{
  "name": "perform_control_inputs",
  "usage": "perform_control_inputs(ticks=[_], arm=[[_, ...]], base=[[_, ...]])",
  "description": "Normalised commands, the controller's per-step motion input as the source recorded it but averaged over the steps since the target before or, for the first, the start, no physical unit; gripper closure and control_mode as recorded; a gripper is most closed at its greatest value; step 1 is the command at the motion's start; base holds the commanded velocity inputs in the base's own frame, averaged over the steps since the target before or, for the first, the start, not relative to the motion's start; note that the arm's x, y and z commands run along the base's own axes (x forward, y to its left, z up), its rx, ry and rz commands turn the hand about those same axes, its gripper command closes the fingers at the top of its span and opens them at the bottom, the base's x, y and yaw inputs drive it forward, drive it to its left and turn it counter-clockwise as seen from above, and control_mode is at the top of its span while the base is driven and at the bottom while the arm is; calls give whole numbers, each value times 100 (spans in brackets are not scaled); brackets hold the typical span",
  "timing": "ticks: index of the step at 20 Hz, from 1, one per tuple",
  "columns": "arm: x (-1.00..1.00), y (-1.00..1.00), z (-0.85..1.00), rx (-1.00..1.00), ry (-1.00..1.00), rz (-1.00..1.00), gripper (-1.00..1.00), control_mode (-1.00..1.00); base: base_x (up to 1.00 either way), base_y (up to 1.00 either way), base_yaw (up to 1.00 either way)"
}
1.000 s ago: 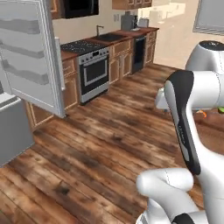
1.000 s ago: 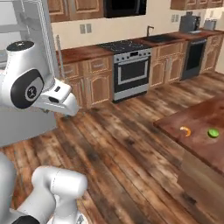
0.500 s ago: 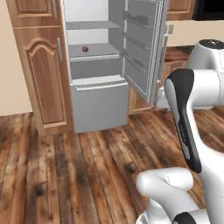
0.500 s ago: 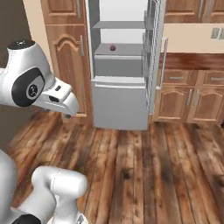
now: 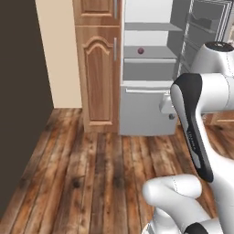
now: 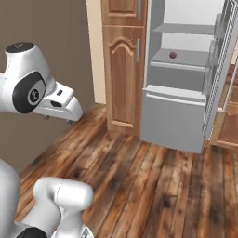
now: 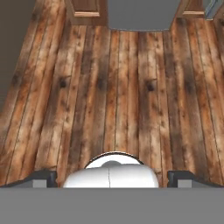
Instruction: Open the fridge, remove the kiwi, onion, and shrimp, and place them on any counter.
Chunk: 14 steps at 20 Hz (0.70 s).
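The fridge (image 5: pixel 147 112) (image 6: pixel 173 116) stands open ahead, its door (image 5: pixel 206 27) (image 6: pixel 224 60) swung out to the right. On a middle white shelf sits the onion (image 5: pixel 140 50) (image 6: pixel 173 55), a small reddish-purple ball. My gripper (image 7: pixel 112 178) is open with nothing between its dark fingertips (image 7: pixel 43 177); it points down at the wooden floor, well short of the fridge. From the right base camera the hand (image 6: pixel 61 106) hangs at the left, far from the shelves. The fridge's grey lower front (image 7: pixel 140 15) lies along the top of the hand view. The kiwi, shrimp and counter are out of view.
A tall brown wooden cabinet (image 5: pixel 98 68) (image 6: pixel 123 69) adjoins the fridge's left side. A dark wall (image 5: pixel 18 91) (image 6: pixel 51 42) closes the left. Plank floor (image 7: pixel 113 87) stretches between me and the fridge. Low wooden cabinets (image 6: pixel 228 130) stand behind the open door.
The whole picture has swung round with the base: stove and counter have left view, and the open fridge is right of centre. The gripper stayed open.
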Motion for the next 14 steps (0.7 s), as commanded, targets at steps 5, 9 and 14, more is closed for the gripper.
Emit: perform_control_inputs(ticks=[5, 9, 14], arm=[[0, 0, 0, 0, 0, 0, -100, 100], [0, 0, 0, 0, 0, 0, -100, 100], [0, 0, 0, 0, 0, 0, -100, 100]], base=[[57, -56, 0], [52, -74, 0], [55, -52, 0]])
